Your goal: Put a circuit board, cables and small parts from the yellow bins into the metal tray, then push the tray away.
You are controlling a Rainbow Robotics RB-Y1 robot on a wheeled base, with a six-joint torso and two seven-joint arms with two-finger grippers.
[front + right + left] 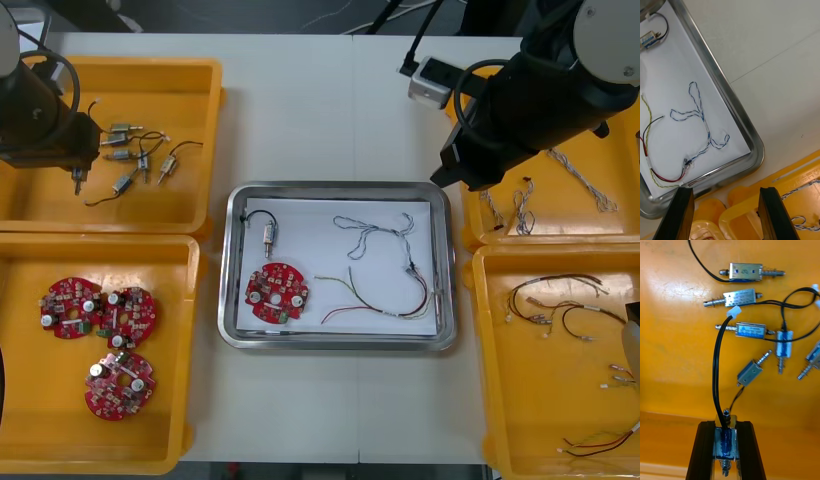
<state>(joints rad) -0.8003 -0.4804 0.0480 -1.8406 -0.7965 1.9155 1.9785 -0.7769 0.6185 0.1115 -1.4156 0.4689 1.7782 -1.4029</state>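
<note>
The light counter is crossed by a thin seam; dark floor shows beyond its far edge.

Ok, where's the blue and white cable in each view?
Front view: blue and white cable, metal tray's far right.
Right wrist view: beyond the open right tool, in the tray.
Left wrist view: left tool gripping a small metal part.
Shared: red and yellow cable beside it.

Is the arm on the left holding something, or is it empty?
Holding. The fingers of the left gripper are shut on a small metal part over a yellow bin.
</note>
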